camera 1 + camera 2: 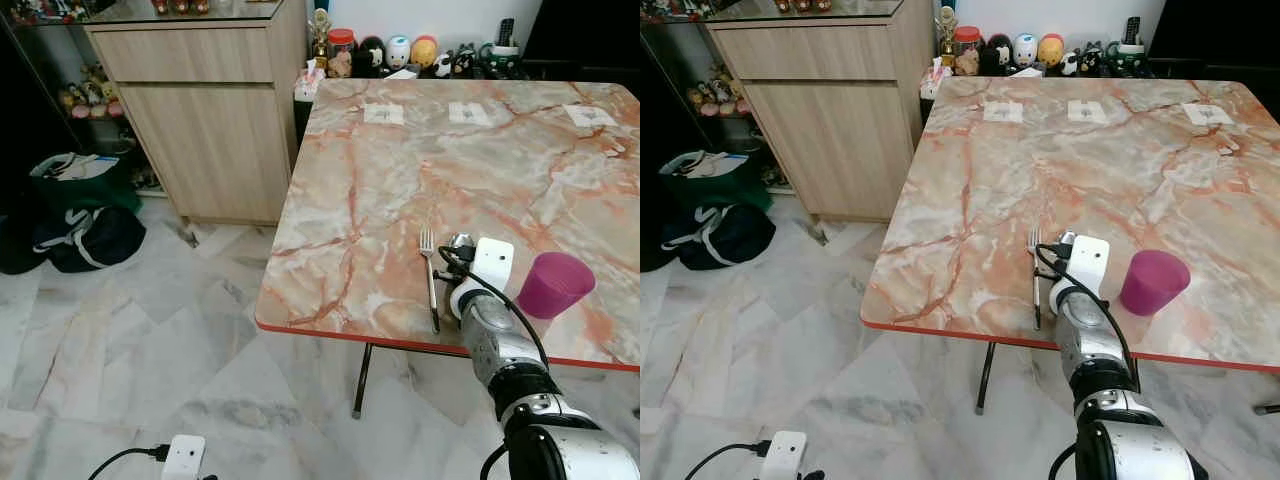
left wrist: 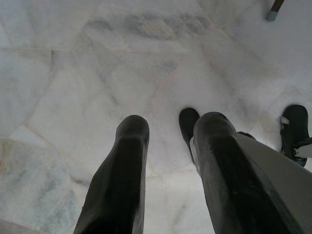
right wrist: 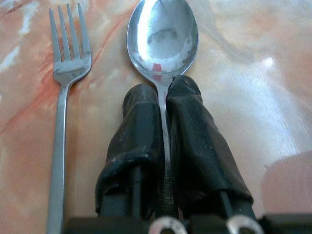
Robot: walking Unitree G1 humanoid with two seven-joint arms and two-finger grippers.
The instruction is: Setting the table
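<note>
Spoon (image 3: 162, 36) is held beside fork (image 3: 63, 97) on marble table (image 1: 400, 170).

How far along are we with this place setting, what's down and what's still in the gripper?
Done: the fork lies flat near the table front edge, and the purple cup stands to its right. In hand: the right gripper is shut on the spoon, held low beside the fork, bowl pointing away from the robot. Left: release the spoon between fork and cup. The left gripper hangs open over the floor.
</note>
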